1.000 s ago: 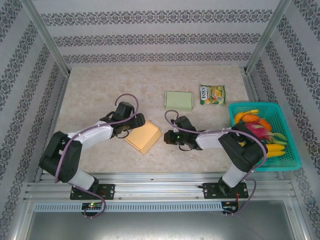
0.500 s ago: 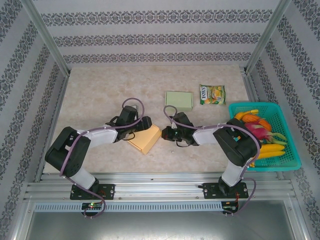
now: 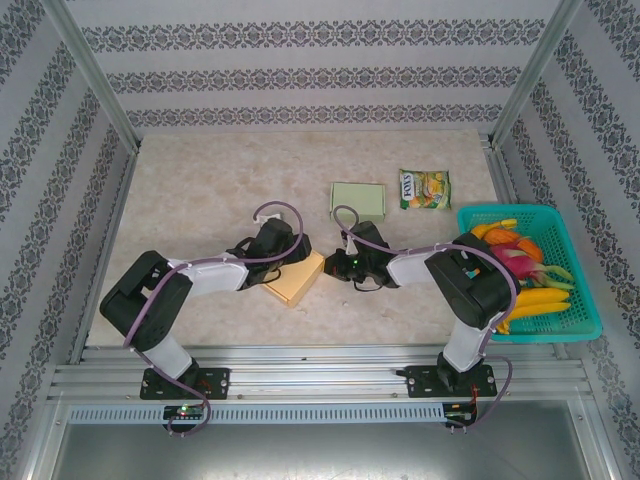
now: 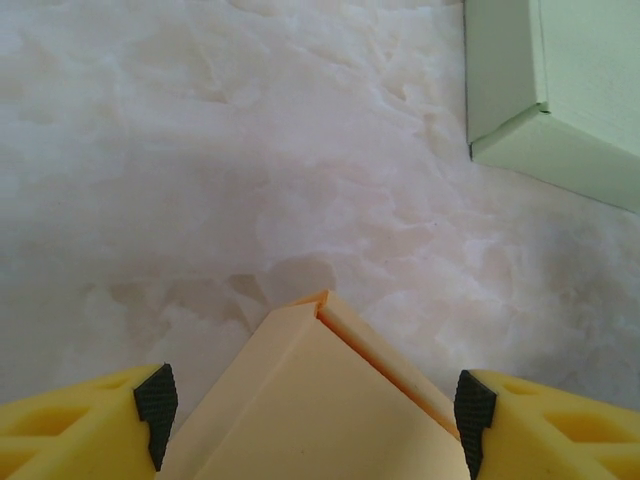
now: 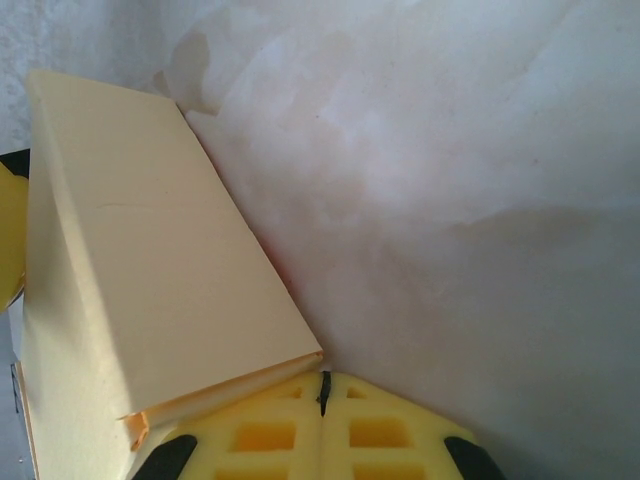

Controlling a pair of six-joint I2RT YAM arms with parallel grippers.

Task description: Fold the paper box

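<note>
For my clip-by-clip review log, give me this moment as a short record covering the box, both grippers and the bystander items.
paper box: tan, lying on the table between the two grippers
left gripper: jaws wide apart astride a box corner; grip unclear
right gripper: shut, tips at another box corner
bystanders: green box, snack packet, teal basket, all clear of both grippers

Green box [image 4: 560,90] cut by frame edge; orange box [image 3: 297,283] partly hidden under left end effector [image 3: 288,257].
</note>
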